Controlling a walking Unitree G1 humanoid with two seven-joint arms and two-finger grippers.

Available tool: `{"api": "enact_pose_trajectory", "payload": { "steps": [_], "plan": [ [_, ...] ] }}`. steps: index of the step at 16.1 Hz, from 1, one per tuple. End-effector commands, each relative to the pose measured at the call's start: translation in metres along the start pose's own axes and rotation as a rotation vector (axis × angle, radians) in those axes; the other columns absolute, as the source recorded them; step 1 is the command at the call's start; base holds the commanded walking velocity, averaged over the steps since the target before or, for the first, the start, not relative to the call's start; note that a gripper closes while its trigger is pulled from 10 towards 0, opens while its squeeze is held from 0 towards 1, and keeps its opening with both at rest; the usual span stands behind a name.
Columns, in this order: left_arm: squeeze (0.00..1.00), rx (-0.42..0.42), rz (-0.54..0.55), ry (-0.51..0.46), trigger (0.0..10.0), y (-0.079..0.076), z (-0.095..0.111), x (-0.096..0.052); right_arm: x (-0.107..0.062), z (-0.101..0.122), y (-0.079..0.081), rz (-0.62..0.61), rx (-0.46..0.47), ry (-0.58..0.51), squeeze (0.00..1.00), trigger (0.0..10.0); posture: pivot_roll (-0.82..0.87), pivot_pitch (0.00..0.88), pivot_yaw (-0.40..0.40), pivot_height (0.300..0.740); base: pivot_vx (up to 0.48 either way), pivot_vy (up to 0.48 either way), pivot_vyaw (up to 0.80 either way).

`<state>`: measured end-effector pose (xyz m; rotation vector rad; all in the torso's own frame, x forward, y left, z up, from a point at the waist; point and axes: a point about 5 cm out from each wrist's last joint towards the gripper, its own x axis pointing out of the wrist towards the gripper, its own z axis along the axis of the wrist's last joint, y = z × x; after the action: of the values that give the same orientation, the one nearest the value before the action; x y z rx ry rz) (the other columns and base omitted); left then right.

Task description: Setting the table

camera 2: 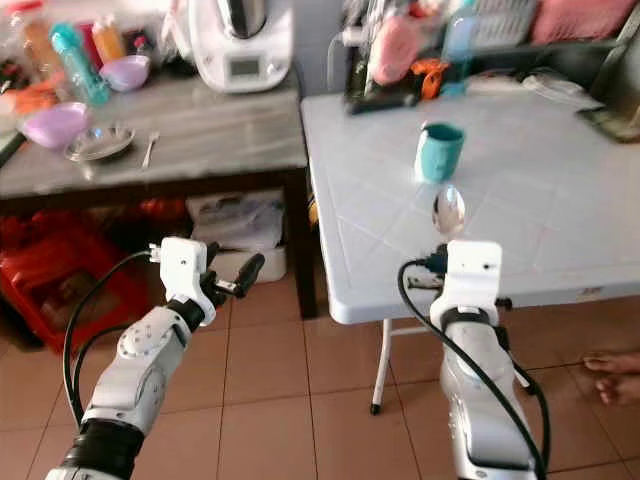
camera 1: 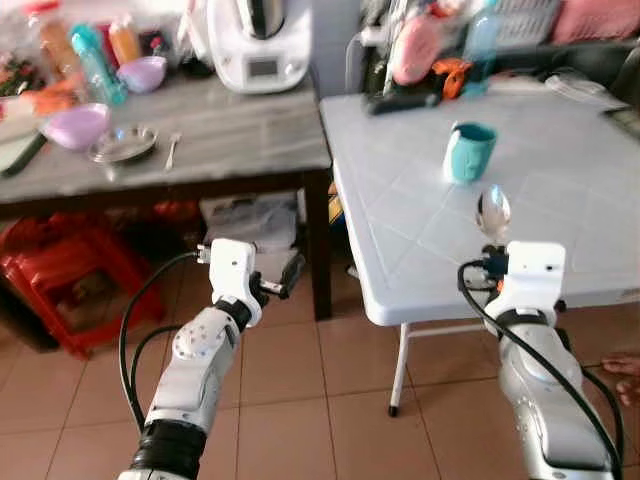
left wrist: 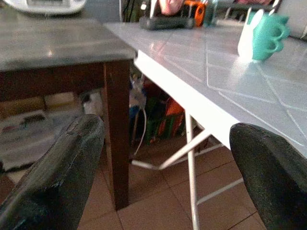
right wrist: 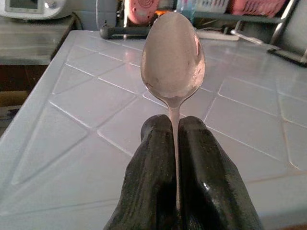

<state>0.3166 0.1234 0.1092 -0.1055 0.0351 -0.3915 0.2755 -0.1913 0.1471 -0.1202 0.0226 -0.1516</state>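
My right gripper [right wrist: 175, 125] is shut on the handle of a metal spoon [right wrist: 173, 57], whose bowl points up and forward. It is held over the front edge of the white folding table [camera 1: 560, 180]. The spoon [camera 1: 493, 213] stands just above my right wrist. A teal mug [camera 1: 470, 150] sits upright on the table beyond it. My left gripper [camera 1: 290, 275] is open and holds nothing. It hangs just above table height, in front of the gap between the two tables. Its fingers [left wrist: 62, 167] frame the dark table leg and the white table's edge.
A dark wooden table with a grey top [camera 1: 220, 140] stands at the left. It carries purple bowls [camera 1: 78, 125], a metal plate [camera 1: 122, 145], a fork [camera 1: 172, 150] and a white appliance [camera 1: 258, 40]. Red stools [camera 1: 70, 270] sit beneath it. A person's foot [camera 1: 625, 375] rests on the tiles at right.
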Motion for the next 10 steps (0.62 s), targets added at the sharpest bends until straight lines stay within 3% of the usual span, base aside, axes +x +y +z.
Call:
{"api": "enact_pose_trajectory", "payload": {
  "steps": [1,6,10],
  "plan": [
    [0.0,0.023,0.041,-0.001,10.0,0.0113,0.0018,-0.0033,-0.0005,0.0086,0.0067,0.029,0.013,-0.037,0.0,10.0,-0.1,0.022,0.045,0.74,0.0,0.446,0.0],
    [0.0,0.026,0.039,-0.009,10.0,0.0063,0.0008,-0.0006,-0.0004,0.0082,0.0043,0.03,0.009,-0.037,0.0,10.0,-0.12,0.016,0.037,0.74,0.0,0.45,0.0],
    [0.0,0.044,0.06,-0.016,10.0,0.0089,0.0013,-0.0002,-0.0002,0.0096,0.0112,0.055,0.013,-0.045,0.0,10.0,-0.11,0.014,0.038,0.74,0.0,0.454,0.0]
  ]
}}
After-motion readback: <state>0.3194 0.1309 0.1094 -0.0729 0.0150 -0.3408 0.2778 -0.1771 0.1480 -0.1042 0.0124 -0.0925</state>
